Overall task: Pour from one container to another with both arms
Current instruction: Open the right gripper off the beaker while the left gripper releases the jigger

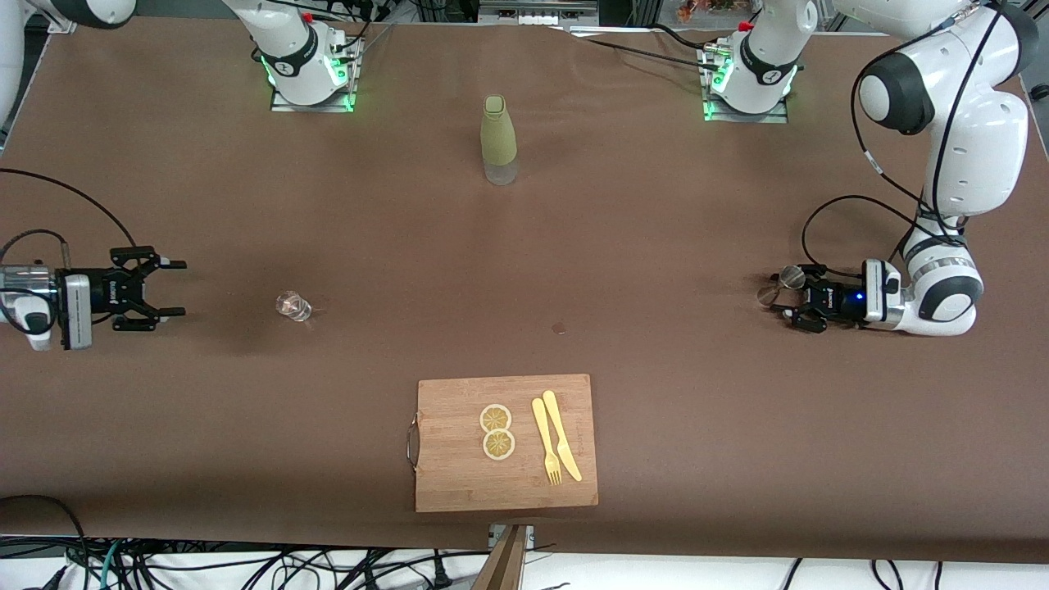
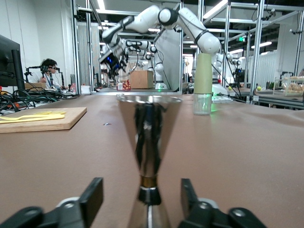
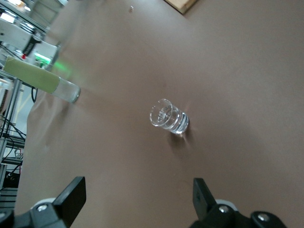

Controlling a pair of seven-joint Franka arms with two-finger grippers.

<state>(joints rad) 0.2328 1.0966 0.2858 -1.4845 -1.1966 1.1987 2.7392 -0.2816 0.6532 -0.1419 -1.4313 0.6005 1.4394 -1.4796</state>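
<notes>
Left gripper (image 1: 788, 305) fingers open astride steel jigger (image 1: 778, 286), unclamped; closing off-centre risks toppling. Right gripper (image 1: 168, 288) open, apart from shot glass (image 1: 292, 306).

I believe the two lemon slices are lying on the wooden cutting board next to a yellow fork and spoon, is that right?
Not quite: beside the two lemon slices on the wooden cutting board lie a yellow fork and a yellow knife, not a spoon, as the front view shows.
</notes>
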